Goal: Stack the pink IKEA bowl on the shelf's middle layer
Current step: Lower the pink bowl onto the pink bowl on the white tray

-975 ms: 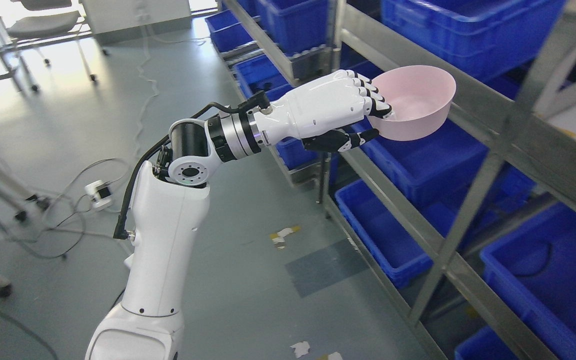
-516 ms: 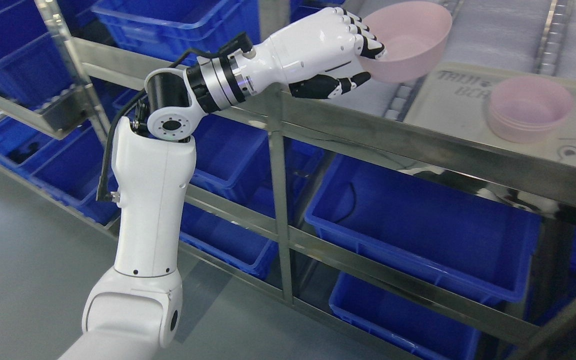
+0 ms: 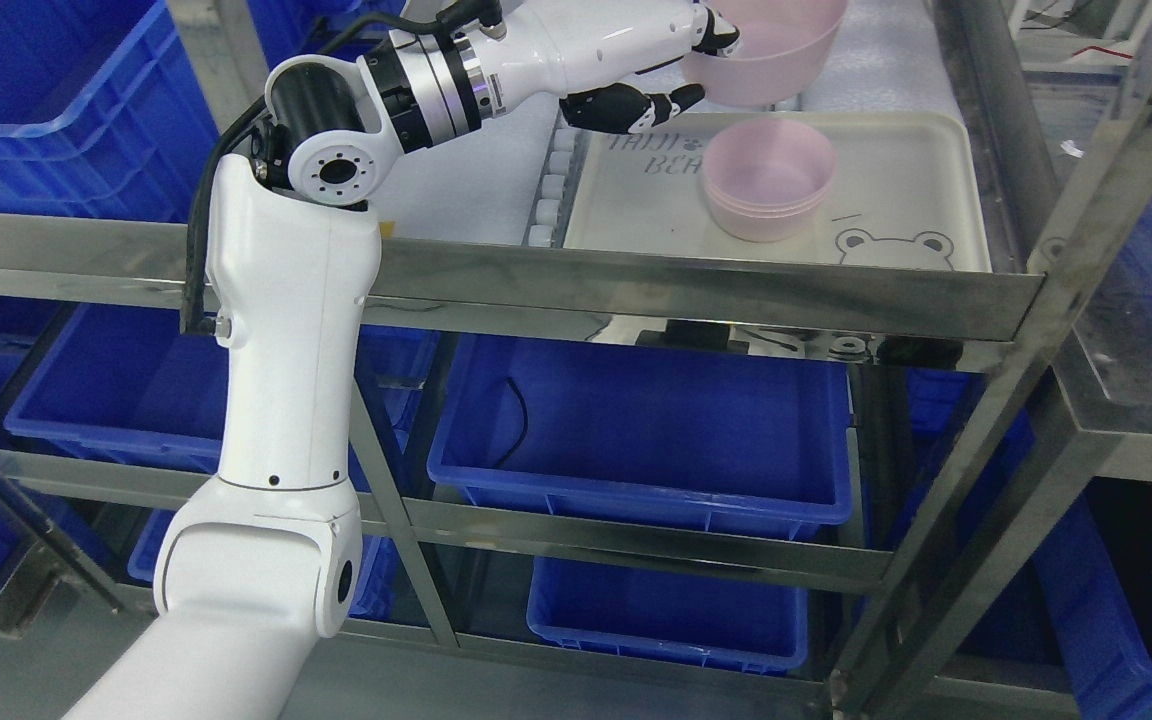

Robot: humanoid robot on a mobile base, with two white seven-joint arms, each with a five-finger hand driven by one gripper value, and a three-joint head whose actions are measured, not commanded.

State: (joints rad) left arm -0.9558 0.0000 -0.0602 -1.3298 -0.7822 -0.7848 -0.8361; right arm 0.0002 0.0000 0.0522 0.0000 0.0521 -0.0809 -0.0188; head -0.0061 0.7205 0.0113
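A: Item one, bowl (image 3: 771, 55): pink, top centre of the frame, clamped in the left robot hand (image 3: 681, 62), fingers (image 3: 721, 38) over the near rim and thumb under the wall. Held in the air, clear of everything below.

B: Item two?

A: Stack (image 3: 766, 180): pink bowls, nested, upright, on the cream tray (image 3: 926, 170) at upper centre-right. The tray rests on the shelf (image 3: 696, 290).

B: Relation between items one and two?

A: Bowl sits above and just behind the stack in the picture, not touching it, and slightly off its centre.

B: Status of the task?

A: Pickup and carry done, by my judgement. Left: centre the bowl over the stack, lower it in, release the grip.

B: Right arm?

A: Not shown.
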